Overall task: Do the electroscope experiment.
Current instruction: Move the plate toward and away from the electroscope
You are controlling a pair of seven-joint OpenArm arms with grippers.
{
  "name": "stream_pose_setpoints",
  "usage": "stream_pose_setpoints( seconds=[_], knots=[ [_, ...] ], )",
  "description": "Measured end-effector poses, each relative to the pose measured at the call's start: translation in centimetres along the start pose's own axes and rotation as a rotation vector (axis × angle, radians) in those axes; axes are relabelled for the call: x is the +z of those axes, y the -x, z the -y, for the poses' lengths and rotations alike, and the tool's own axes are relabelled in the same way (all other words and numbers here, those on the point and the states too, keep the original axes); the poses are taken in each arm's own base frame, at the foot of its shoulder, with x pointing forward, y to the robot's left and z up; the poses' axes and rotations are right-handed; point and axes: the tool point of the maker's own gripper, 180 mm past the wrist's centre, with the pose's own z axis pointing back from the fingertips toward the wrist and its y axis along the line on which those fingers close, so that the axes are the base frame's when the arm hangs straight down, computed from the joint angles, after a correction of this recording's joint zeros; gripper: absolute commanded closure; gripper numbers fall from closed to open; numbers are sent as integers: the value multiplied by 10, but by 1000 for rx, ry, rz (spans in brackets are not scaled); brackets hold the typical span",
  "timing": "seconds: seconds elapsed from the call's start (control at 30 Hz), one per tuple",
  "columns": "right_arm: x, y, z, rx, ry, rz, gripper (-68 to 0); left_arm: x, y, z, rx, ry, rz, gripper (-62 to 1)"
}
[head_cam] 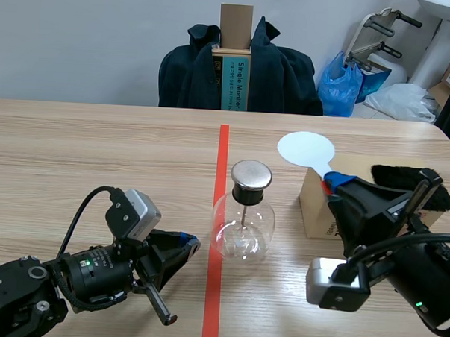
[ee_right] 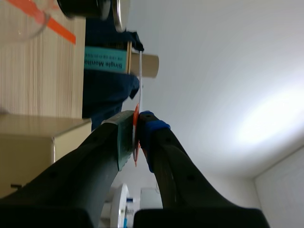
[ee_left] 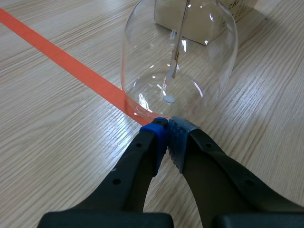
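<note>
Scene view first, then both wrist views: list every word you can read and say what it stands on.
"Single Monitor": printed on the teal box standing behind the table; the text runs on out of sight.
Dark print on the cardboard box: too small to read.
Nothing else is legible.

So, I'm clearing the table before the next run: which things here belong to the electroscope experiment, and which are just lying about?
For the job: glass electroscope flask; white disc paddle, gripped by the right tool; black fur cloth, likely for charging; left tool, shut beside the flask's base.
Lying about: cardboard box; dark jacket behind the table; blue bag.
</note>
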Motion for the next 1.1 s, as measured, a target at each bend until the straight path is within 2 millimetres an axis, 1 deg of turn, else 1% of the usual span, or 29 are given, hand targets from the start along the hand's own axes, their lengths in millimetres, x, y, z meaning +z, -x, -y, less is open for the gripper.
stream_pose_setpoints(
  seconds=[0.1,0.23,0.33,0.47,0.87,1.1],
  knots=[
    [0,12,0,0,0,-65,-8,0,0,0,0,0,0,-17],
    [1,22,0,-2,-2,-123,-8,0,0,0,0,0,0,-17],
    [2,26,0,-2,-2,-145,-8,0,0,0,0,0,0,-17],
    [2,25,0,-2,-2,-138,-8,0,0,0,0,0,0,-17],
    [1,-22,0,-1,-2,122,-8,0,0,0,0,0,0,-17],
    [5,-40,0,-1,-2,225,-8,0,0,0,0,0,0,-17]
  ],
)
